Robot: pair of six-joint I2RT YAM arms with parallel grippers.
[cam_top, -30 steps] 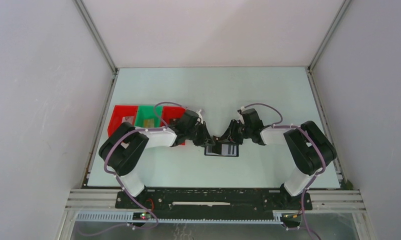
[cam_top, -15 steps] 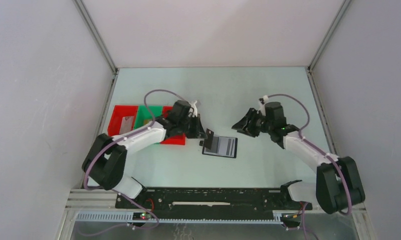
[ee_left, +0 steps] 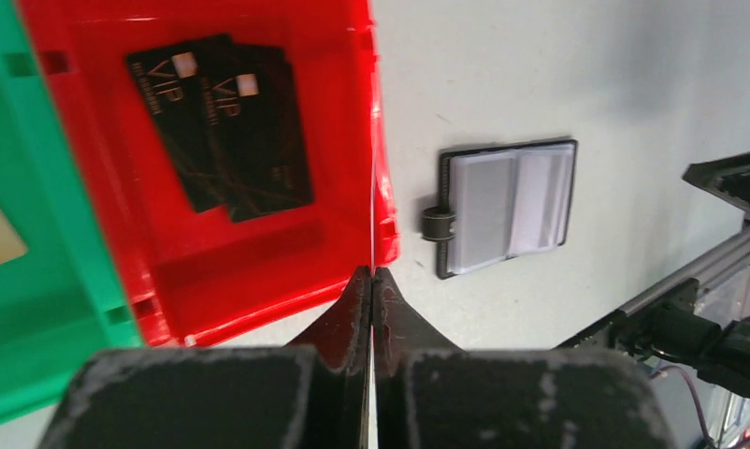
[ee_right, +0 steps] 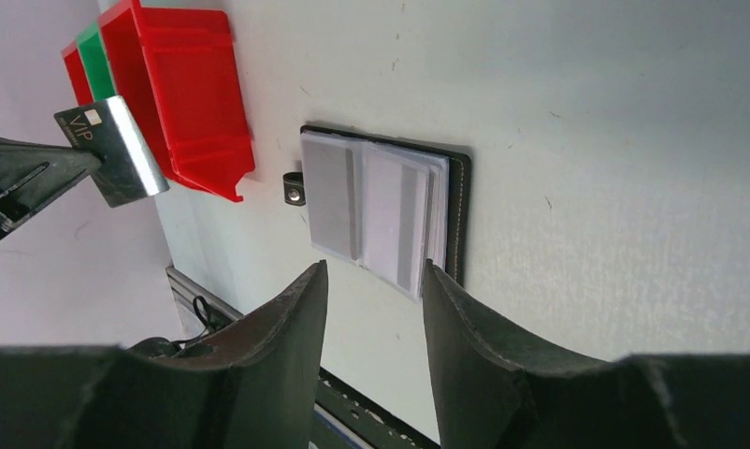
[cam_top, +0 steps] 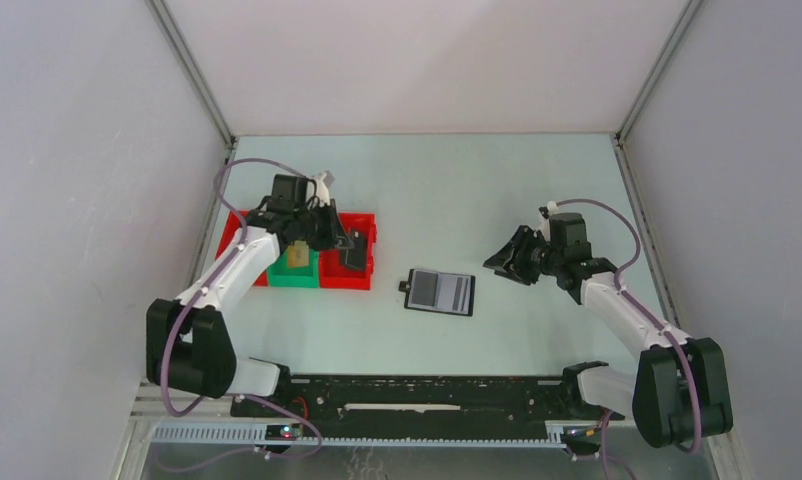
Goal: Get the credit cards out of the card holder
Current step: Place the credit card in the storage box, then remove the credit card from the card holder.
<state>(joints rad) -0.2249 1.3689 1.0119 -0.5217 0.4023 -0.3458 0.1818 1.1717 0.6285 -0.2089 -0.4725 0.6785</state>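
Pale green table [cam_top: 427,180], plain grey walls [cam_top: 427,60] three sides, aluminium rails [cam_top: 190,70] at corners, even light.

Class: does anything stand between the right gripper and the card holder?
Nothing visible: only bare table lies between the right gripper and the card holder. The left gripper holds a credit card over the red tray.

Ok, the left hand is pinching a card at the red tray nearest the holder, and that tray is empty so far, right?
Not empty. The left wrist view shows two black cards lying overlapped in that red tray. The rest holds: the left hand pinches a card by its rim.
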